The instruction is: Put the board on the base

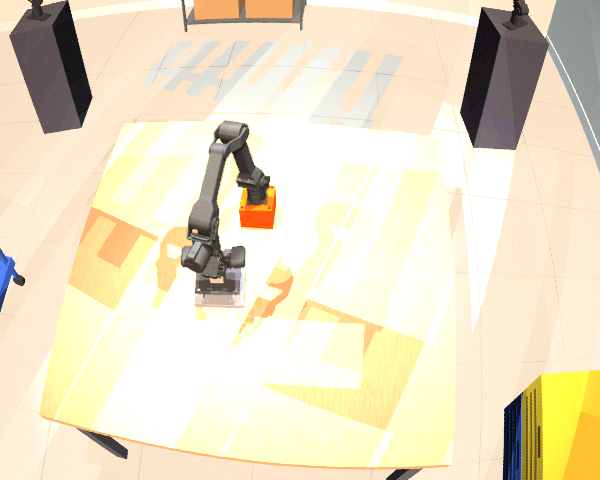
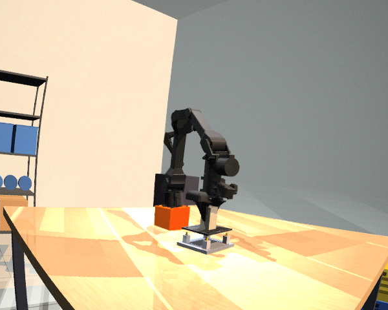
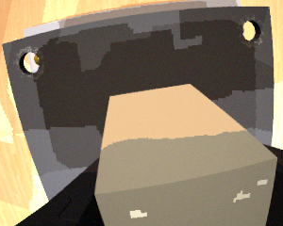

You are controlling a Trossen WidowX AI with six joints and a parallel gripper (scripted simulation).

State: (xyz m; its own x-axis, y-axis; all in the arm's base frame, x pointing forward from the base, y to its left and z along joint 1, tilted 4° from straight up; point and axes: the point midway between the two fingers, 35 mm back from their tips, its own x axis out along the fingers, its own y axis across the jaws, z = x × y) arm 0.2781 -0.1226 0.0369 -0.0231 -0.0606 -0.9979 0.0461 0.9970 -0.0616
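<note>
My gripper (image 1: 216,274) (image 2: 208,216) is shut on the light grey-beige square handle (image 2: 212,218) (image 3: 179,151) of the flat black board (image 1: 232,286) (image 2: 191,228) (image 3: 71,104). The board hangs roughly level, handle side up, a little above the grey base (image 1: 241,300) (image 2: 192,247) (image 3: 42,29). In the exterior view, three posts with gold pins stand under the board with a small gap above them; the fourth is hidden. In the wrist view, a gold pin (image 3: 37,59) shows at the right edge of the left hole. The right hole (image 3: 248,30) shows only a pale surface. The other two holes are hidden.
The base stands on the wooden table (image 1: 310,413) (image 2: 254,280). The arm's orange mount (image 1: 257,217) (image 2: 171,217) stands behind the base. Strong light patches and shadows cover the table top. A blue cart and yellow cabinet are beyond the table edges.
</note>
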